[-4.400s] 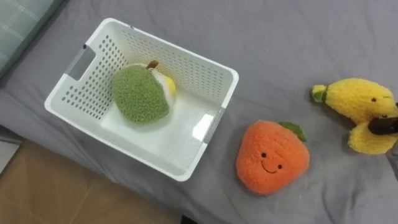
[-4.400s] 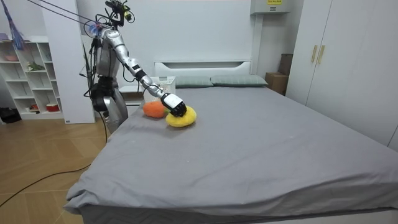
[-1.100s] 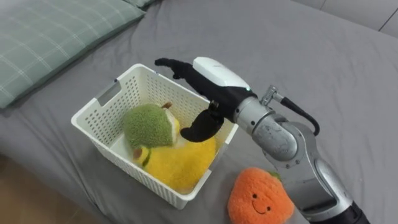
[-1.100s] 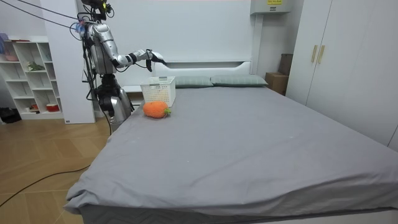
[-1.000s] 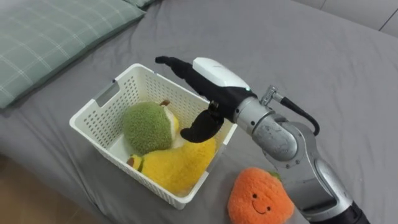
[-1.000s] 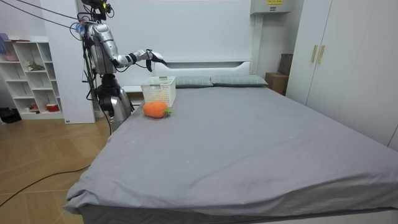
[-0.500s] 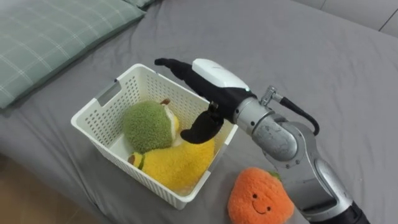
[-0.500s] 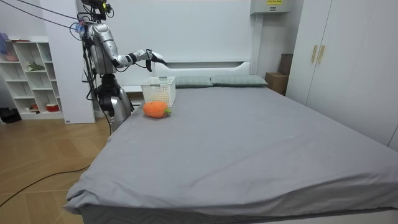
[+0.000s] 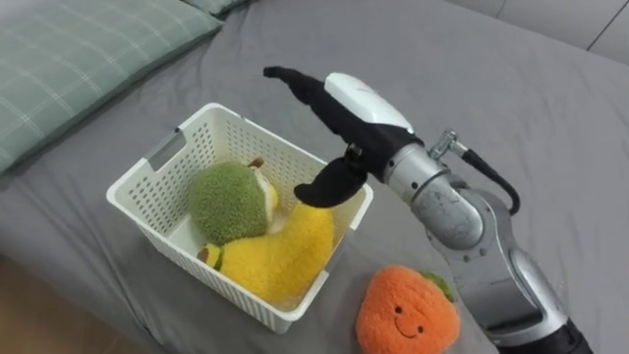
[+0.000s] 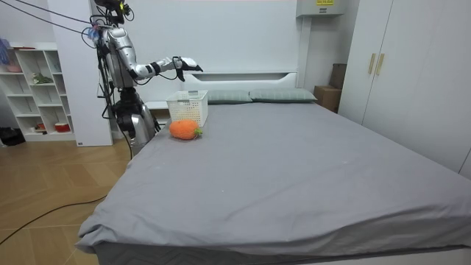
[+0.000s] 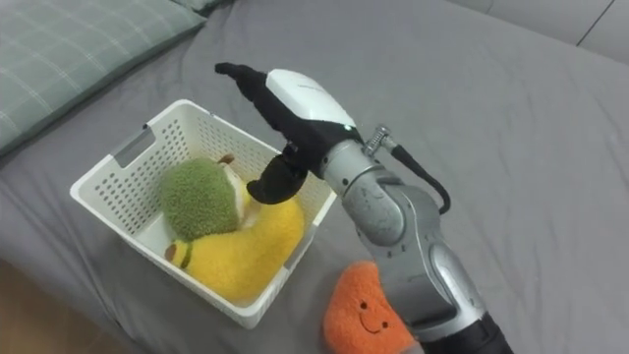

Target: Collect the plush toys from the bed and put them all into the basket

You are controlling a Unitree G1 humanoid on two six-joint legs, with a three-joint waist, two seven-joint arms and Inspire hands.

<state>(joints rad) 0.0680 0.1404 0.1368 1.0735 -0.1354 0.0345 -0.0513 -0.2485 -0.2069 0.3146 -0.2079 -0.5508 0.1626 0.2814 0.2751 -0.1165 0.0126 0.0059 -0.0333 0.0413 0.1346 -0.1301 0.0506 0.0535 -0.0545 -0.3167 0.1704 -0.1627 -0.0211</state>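
Grey sheet covers the wide bed [image 10: 294, 169], and the robot stands at its side near the head end, next to a checked pillow [image 9: 79, 59]. A white basket [image 9: 257, 133] stands on the sheet, close to the bed's edge. Inside it lie a green plush toy [image 9: 228, 202] and a yellow plush toy [image 9: 280, 261]; the yellow one leans on the right wall and reaches up to the rim. An orange plush toy [image 9: 405, 313] is not yet collected. It lies on the sheet just beside the basket, below the forearm.

The danger is probably on the way to the orange toy. If the arm comes back low, the thumb could hook the rim or pull the yellow toy out. The basket looks light, so a bump might push it toward the edge, and the forearm could also knock the orange toy away.

The right arm stretches forward above the basket. The right hand [image 9: 359, 103] is released and holds nothing: the fingers are straight, pointing past the far rim, and the thumb hangs down just above the yellow toy.
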